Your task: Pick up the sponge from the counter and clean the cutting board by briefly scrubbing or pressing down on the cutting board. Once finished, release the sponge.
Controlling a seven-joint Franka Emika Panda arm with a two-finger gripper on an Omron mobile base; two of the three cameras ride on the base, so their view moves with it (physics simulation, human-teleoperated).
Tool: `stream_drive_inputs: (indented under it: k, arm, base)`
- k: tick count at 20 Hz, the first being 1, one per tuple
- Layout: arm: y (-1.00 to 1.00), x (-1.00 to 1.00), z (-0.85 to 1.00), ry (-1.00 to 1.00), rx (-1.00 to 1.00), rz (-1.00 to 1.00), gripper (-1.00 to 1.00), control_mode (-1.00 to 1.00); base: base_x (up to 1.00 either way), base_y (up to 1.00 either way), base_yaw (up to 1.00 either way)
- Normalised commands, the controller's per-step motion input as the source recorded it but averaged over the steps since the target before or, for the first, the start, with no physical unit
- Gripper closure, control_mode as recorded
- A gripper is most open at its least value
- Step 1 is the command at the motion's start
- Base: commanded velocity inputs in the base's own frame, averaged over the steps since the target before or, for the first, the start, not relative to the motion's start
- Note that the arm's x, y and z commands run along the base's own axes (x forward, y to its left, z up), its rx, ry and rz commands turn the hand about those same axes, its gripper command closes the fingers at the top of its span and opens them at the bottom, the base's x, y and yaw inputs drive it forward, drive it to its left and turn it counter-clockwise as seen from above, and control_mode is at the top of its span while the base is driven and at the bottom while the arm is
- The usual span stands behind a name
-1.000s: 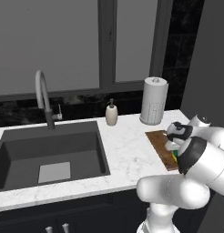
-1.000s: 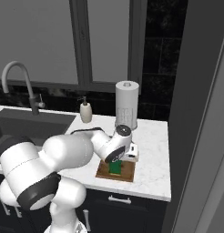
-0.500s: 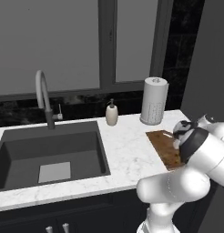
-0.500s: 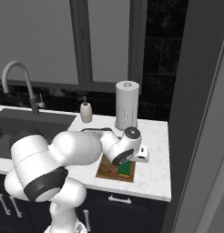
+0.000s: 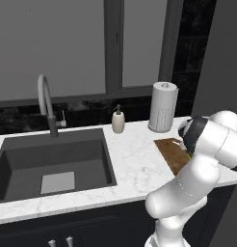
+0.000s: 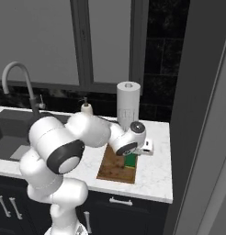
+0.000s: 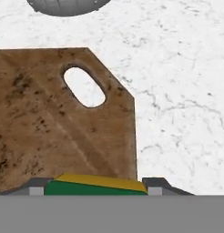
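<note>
The sponge [image 7: 95, 185], green over yellow, rests on the right edge of the brown cutting board [image 7: 50, 127], short of its oval handle hole. My gripper [image 7: 95, 189] is shut on the sponge, one dark fingertip [image 7: 155, 185] pressed to each end. In the right base view the hand reaches down over the cutting board [image 6: 115, 167], and the sponge [image 6: 130, 160] sits on its right edge. From the left base view the arm hides most of the hand. There the cutting board [image 5: 171, 152] lies on the white marble counter [image 5: 135, 164], with a sliver of sponge [image 5: 189, 155] showing.
A paper towel roll [image 5: 162, 106] stands just behind the board, and a soap dispenser [image 5: 118, 120] stands left of it. The dark sink [image 5: 53, 161] with its faucet [image 5: 46, 103] lies further left. A dark tall panel [image 6: 202, 114] closes off the counter's right end.
The hand has carried the sponge across the board toward its right edge, and the elbow has swung round. The sponge stays down on the wood between the fingers.
</note>
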Motion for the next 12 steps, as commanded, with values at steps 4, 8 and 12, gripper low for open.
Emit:
stream_drive_inputs:
  k: [4,8,12]
  arm:
    - [0.00,0.74,0.03,-0.04,0.00,0.00,1.00,-1.00]
    - [0.00,0.47,0.00,-0.08,0.00,0.00,1.00,-1.00]
    - [0.06,0.07,0.00,-0.18,0.00,0.00,1.00,-1.00]
  base:
    - [0.00,0.00,0.00]
    - [0.00,0.00,0.00]
    - [0.00,0.00,0.00]
